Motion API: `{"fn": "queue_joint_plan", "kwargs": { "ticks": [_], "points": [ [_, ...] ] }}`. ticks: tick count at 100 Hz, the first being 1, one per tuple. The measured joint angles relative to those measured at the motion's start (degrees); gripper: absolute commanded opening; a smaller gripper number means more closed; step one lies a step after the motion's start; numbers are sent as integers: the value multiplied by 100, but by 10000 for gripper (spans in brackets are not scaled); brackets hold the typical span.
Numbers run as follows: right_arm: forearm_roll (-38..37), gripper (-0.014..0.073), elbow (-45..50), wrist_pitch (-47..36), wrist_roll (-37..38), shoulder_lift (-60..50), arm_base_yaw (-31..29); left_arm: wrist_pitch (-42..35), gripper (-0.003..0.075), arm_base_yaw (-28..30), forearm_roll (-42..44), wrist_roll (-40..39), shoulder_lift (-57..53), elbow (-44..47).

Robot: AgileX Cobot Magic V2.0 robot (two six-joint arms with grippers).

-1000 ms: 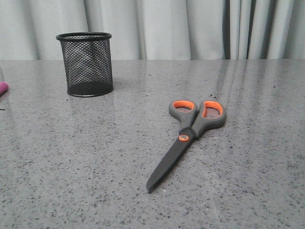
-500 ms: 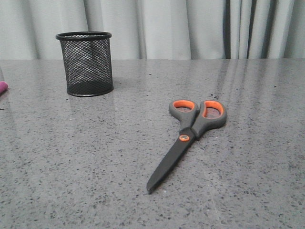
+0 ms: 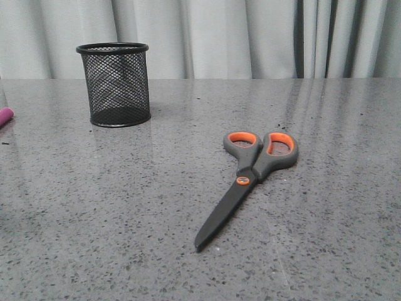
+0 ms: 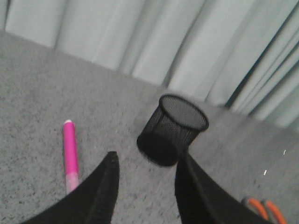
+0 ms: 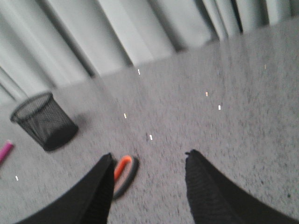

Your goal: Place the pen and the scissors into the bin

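On the grey speckled bench [image 3: 94, 207], nothing of the task was done yet. Both things lay outside the bin [image 3: 114, 84], which stood upright toward the far left side of the bench and looked empty through its mesh, as far as the front view let me see.

The scissors [image 3: 247, 182] lay flat and closed, right of the middle and well apart from the bin, with the orange-lined handles pointing away from the robot and the dark blade tip pointing toward it. The pen [image 4: 70, 154] lay flat on the bench to the left of the bin, near it but not touching; in the front view only its pink end showed at the left edge.

The left gripper [image 4: 145, 175] was partly open, with nothing between its fingers, and it hung above the bench, looking toward the pen and the bin. The right gripper [image 5: 149, 172] was also partly open and carried nothing; the handles of the scissors showed just beside one finger in its view, but I could not tell whether it was touching them. So I judged that both picks and both drops remained to do.

The surface looked smooth, hard and a little shiny, like polished stone. Behind the bench hung a pale grey curtain [image 3: 250, 37] in long folds, closing the room from view.
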Motion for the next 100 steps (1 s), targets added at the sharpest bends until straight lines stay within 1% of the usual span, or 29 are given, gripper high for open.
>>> {"fn": "queue_joint_plan", "kwargs": {
  "ticks": [6,14,27,38,48,56,70,78,90,100],
  "points": [
    [0,342,-160,148,-64,258,0,543,275,0,295,0,759,-519],
    [-19,342,-254,232,-119,497,0,1147,275,0,621,-210,1822,-1282],
    [-22,342,-282,343,-119,576,0,2070,299,0,1266,-578,3242,-2374],
    [-32,342,-282,418,-119,578,0,2657,325,0,1790,-1042,4346,-3214],
    [-32,342,-282,441,-119,578,0,3087,326,6,2031,-1174,5187,-3807],
    [-32,342,-286,444,-119,578,0,3265,326,6,2080,-1221,5763,-4187],
    [-32,340,-286,444,-119,578,0,3344,326,6,2126,-1244,6333,-4570],
    [-32,340,-286,444,-119,578,0,3324,326,6,2272,-1316,6449,-4633],
    [-32,340,-286,444,-119,578,0,3311,326,6,2740,-1464,6483,-4656],
    [-32,340,-286,444,-119,578,0,3300,326,6,2901,-1502,6505,-4656]
  ]
}}
